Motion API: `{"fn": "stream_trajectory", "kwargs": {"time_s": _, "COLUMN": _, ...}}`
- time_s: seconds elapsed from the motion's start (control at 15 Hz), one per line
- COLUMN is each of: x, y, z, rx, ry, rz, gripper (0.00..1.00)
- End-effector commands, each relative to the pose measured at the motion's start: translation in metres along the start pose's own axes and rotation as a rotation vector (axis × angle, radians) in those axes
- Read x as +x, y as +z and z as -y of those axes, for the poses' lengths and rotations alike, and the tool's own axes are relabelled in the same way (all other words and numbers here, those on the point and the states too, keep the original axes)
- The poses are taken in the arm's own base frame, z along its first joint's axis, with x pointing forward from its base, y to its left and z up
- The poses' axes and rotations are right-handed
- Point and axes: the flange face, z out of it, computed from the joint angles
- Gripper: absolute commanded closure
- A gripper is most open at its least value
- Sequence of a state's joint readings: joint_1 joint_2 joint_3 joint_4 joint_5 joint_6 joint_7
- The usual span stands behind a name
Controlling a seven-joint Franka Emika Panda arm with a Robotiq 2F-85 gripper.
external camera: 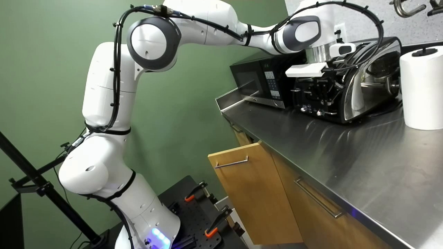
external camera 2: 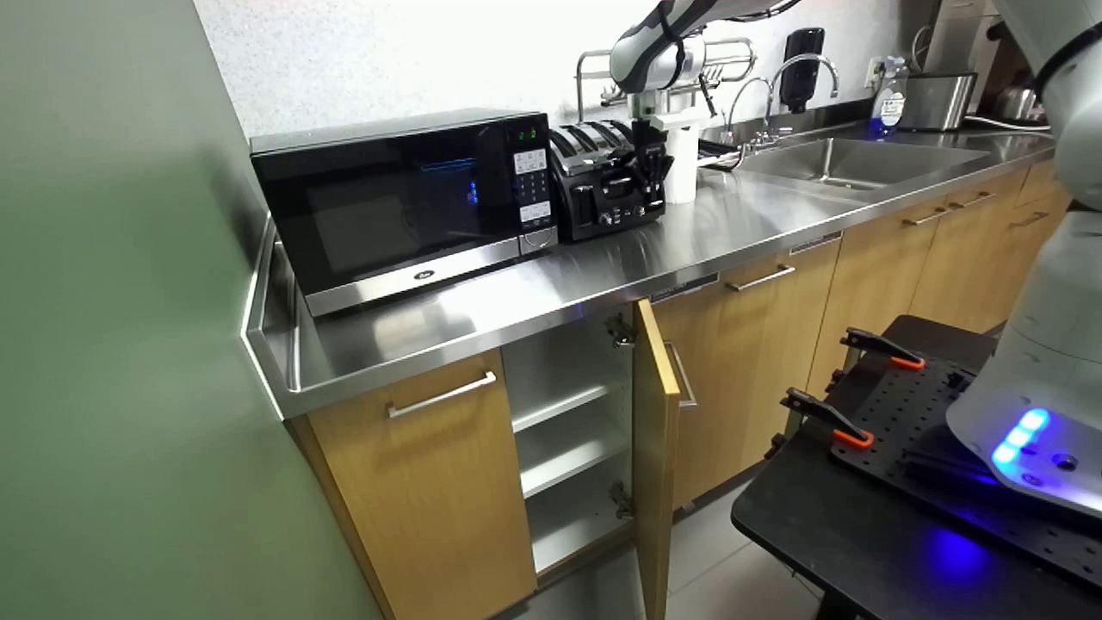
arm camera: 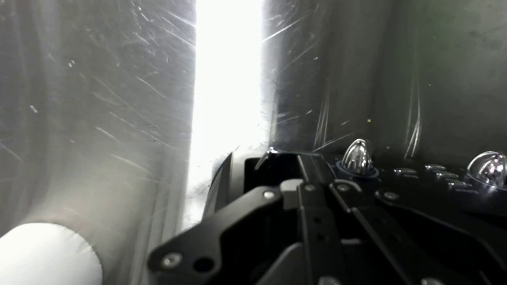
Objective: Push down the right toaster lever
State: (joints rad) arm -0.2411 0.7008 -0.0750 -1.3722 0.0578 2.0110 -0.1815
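The toaster is wide and chrome with a black control end. It stands on the steel counter in both exterior views, its chrome side and its black end panel showing. My gripper points down in front of the black end; it also shows at the right part of that end. In the wrist view the gripper has its fingers together, with nothing seen between them. A chrome knob is just right of the tips. The right lever cannot be made out; it is hidden or lost in the dark around the fingers.
A paper-towel roll stands beside the toaster, also visible in the wrist view. A black microwave is on the toaster's other side. The steel counter runs in front. A cabinet door hangs open below. A sink is farther along.
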Motion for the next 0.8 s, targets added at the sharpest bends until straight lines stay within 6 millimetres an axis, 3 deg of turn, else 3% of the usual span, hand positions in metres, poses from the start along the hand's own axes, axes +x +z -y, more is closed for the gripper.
{"fn": "stream_trajectory", "kwargs": {"time_s": 0.0, "x": 0.002, "y": 0.013, "z": -0.002, "rx": -0.006, "ry": 0.037, "rz": -0.063, "gripper": 1.0}}
{"fn": "stream_trajectory", "kwargs": {"time_s": 0.2, "x": -0.007, "y": -0.029, "z": -0.009, "rx": 0.016, "ry": 0.049, "rz": -0.131, "gripper": 1.0}}
{"fn": "stream_trajectory", "kwargs": {"time_s": 0.73, "x": -0.036, "y": -0.114, "z": -0.018, "rx": 0.042, "ry": 0.038, "rz": -0.26, "gripper": 1.0}}
